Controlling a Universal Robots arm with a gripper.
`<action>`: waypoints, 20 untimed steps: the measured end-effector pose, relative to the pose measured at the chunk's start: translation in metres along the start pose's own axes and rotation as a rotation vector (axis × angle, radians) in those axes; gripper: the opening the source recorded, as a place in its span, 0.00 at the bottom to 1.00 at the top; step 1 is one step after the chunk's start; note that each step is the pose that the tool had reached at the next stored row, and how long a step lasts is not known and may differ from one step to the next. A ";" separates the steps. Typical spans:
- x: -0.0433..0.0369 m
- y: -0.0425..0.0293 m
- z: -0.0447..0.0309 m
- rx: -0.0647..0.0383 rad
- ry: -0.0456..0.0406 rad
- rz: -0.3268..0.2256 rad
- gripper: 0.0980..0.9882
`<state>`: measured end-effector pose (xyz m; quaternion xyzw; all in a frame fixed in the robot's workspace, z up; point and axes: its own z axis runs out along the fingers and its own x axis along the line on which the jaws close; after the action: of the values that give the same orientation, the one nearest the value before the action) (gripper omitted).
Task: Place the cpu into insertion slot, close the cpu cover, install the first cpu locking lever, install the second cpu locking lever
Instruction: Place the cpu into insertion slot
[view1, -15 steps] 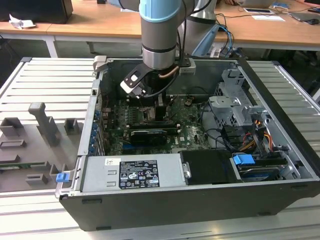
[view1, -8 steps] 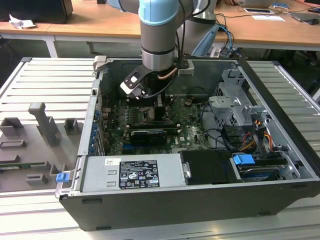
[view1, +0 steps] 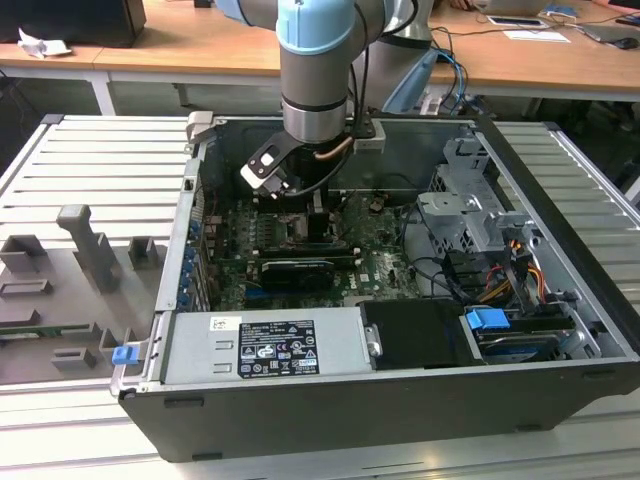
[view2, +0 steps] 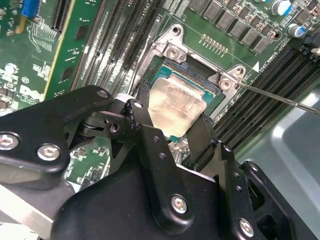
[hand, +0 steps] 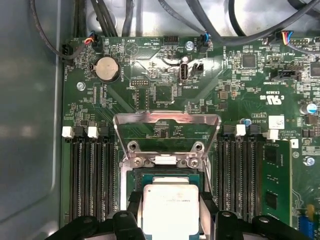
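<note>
i work inside the open computer case (view1: 330, 425), above its green board (hand: 125, 75) with white print i leave unread. my gripper (view2: 175, 112) clamps the cpu (view2: 176, 105) by opposite edges directly over the insertion slot (view2: 192, 66). the cpu cover (hand: 167, 118) stands swung up just beyond the fingertips, probably to keep the slot free.

The cpu (hand: 170, 207) lies over the insertion slot (view2: 197, 67), between memory slots (hand: 90, 175).
</note>
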<state>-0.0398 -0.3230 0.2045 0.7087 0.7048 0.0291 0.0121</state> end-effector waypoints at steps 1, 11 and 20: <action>0.0006 0.0000 0.0006 0.000 -0.0002 0.000 0.50; 0.0027 -0.0004 0.0054 0.000 -0.0003 0.001 0.50; 0.0027 -0.0004 0.0058 0.000 -0.0001 0.001 0.58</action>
<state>-0.0398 -0.3201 0.1988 0.7091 0.7044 0.0289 0.0121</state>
